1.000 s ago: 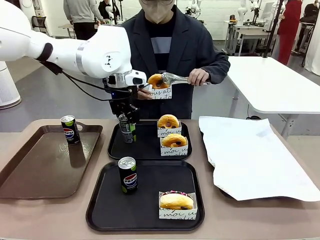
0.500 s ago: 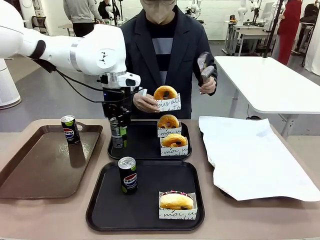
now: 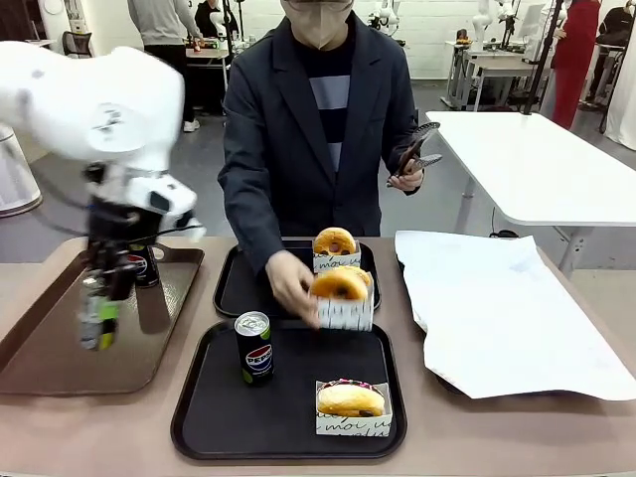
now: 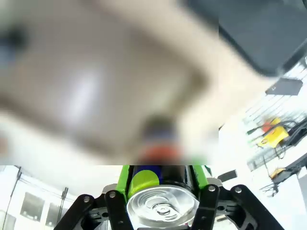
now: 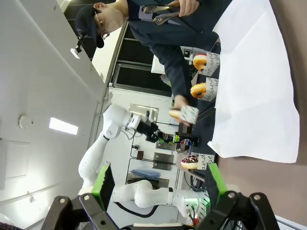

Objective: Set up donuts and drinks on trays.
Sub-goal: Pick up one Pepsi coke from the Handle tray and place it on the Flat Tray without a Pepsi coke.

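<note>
My left gripper (image 3: pixel 102 298) is shut on a black Pepsi can (image 3: pixel 94 323), blurred, above the brown tray (image 3: pixel 60 343). In the left wrist view the can's silver top (image 4: pixel 160 205) sits between the fingers of that gripper (image 4: pixel 160 191). A second can (image 3: pixel 254 348) and a sleeved donut (image 3: pixel 350 400) stand on the near black tray (image 3: pixel 214 417). Two donuts rest on the far black tray (image 3: pixel 237 290). The person's hand holds another sleeved donut (image 3: pixel 342 294) just above where the two trays meet. My right gripper (image 5: pixel 158 177) is open and holds nothing.
Another can (image 3: pixel 142 266) stands at the back of the brown tray, partly behind my left arm. The person's other hand holds metal tongs (image 3: pixel 417 151) at chest height. A large white paper sheet (image 3: pixel 497 308) covers the table's right side.
My left arm swung left with the can, from over the far black tray to above the brown tray. The person lowered the sleeved donut toward the trays and kept the tongs raised.
</note>
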### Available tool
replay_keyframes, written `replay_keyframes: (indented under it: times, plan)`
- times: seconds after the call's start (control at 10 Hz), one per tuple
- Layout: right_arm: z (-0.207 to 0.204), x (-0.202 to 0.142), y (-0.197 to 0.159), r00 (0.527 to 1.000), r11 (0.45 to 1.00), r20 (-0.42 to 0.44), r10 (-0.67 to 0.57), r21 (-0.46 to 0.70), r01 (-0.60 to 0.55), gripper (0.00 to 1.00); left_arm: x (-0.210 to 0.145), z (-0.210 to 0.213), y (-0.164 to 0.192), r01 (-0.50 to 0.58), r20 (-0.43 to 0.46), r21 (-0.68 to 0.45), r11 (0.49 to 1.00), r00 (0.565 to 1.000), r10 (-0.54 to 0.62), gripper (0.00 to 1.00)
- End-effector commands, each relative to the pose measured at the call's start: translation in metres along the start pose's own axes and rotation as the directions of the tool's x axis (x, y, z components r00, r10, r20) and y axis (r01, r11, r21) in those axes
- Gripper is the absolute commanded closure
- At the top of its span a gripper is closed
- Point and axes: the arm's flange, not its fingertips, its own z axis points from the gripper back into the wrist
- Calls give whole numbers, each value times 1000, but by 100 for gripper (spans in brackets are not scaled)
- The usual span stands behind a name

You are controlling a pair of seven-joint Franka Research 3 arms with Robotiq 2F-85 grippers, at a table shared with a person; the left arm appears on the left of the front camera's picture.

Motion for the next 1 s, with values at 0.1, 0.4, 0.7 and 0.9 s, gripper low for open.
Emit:
replay_keyframes:
  times: [0.1,0.4,0.7,0.9]
  plan:
    - [-3,1,0,1000,1000,17,19,21,-20,0,-31,-12,4,-25,105,25,999,994,23,42]
    - [-3,1,0,1000,1000,17,19,21,-20,0,-31,-9,8,-41,144,7,999,989,39,42]
    - [-3,1,0,1000,1000,17,19,21,-20,0,-29,-8,12,-48,144,1,999,989,47,42]
    - [-3,1,0,1000,1000,17,19,21,-20,0,-27,1,15,-67,216,-28,997,974,71,42]
